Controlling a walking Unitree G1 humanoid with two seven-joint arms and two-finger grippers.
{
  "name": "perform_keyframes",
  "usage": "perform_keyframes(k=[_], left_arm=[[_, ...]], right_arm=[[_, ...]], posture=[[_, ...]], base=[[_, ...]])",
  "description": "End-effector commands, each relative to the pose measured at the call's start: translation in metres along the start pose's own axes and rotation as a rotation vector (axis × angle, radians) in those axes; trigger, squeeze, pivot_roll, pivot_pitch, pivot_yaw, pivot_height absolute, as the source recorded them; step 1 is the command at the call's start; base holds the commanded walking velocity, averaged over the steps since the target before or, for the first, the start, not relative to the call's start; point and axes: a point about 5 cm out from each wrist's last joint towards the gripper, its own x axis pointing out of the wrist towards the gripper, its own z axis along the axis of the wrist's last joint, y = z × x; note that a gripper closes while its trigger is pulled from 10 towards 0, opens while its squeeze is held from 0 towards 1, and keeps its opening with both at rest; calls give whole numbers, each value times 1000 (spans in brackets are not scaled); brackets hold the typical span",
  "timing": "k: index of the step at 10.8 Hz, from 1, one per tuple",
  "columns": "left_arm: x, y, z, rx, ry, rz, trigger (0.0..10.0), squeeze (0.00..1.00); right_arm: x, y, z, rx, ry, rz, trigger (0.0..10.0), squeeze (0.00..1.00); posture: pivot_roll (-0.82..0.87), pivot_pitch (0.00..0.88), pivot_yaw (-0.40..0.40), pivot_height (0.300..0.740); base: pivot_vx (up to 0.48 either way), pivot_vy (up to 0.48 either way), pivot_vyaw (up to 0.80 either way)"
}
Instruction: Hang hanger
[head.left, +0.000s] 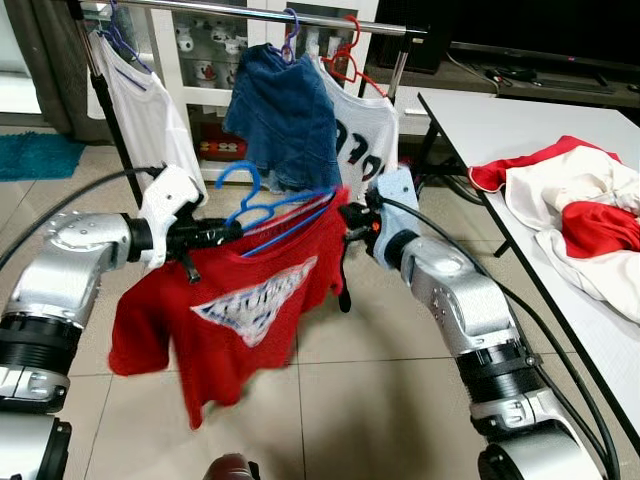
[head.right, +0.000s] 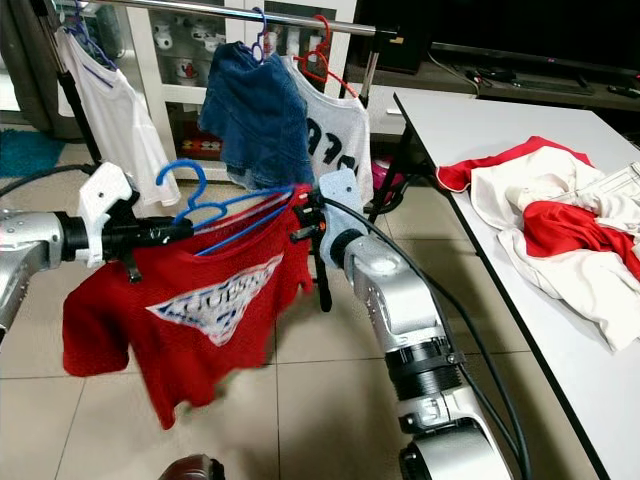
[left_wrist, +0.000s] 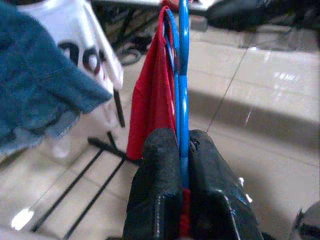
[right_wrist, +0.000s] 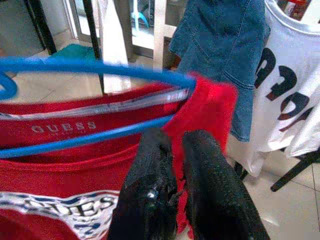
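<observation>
Your left gripper (left_wrist: 182, 165) clamps the blue plastic hanger (head.left: 262, 208); your right gripper (right_wrist: 172, 150) pinches the red printed T-shirt (head.left: 235, 300). The metal rail (head.left: 290, 15) waits at twelve o'clock; uneven lifting could slide the shirt off.

The hanger (head.left: 262, 205) is bright blue. The T-shirt (head.left: 235, 300) on it is red, with a white and grey printed logo across the chest and white lettering inside the collar. The left claw (left_wrist: 180, 172) and the right claw (right_wrist: 175, 165) have black fingers on silver arms. On the silver rail (head.left: 290, 15), a white shirt (head.left: 145, 105) hangs from a purple hanger, beside a dark blue denim garment (head.left: 285, 115) and a white shirt with black lettering (head.left: 365, 135) on a red hanger. The counter (head.left: 520, 125) is white and carries red and white clothes (head.left: 580, 215). The floor (head.left: 370, 380) is beige tile, with a teal mat (head.left: 35, 155).
</observation>
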Motion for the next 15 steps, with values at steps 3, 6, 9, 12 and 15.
perform_keyframes(k=[3, 6, 9, 12, 15], left_arm=[[-2, -4, 13, 4, -79, -35, 0, 0], [-6, -10, 15, -3, -89, -83, 0, 0], [-5, -14, 17, -8, -83, -107, 0, 0], [-7, -12, 20, -6, -76, -113, 0, 0], [-8, -14, 20, -7, -59, -162, 0, 0]], right_arm=[[-4, -5, -2, 18, -13, -15, 10000, 1000], [-2, -8, 9, 5, -88, -73, 10000, 1000], [0, -14, 3, 6, -52, -144, 10000, 0], [-2, -21, -3, 11, -28, -196, 10000, 0], [-2, -24, -4, 34, -36, -220, 10000, 0]], posture=[[14, 0, -101, 740], [14, 0, -98, 740], [19, 0, -87, 740], [22, 0, -74, 740], [23, 0, -61, 740]], base=[[0, 0, 0], [0, 0, 0], [0, 0, 0], [0, 0, 0], [0, 0, 0]])
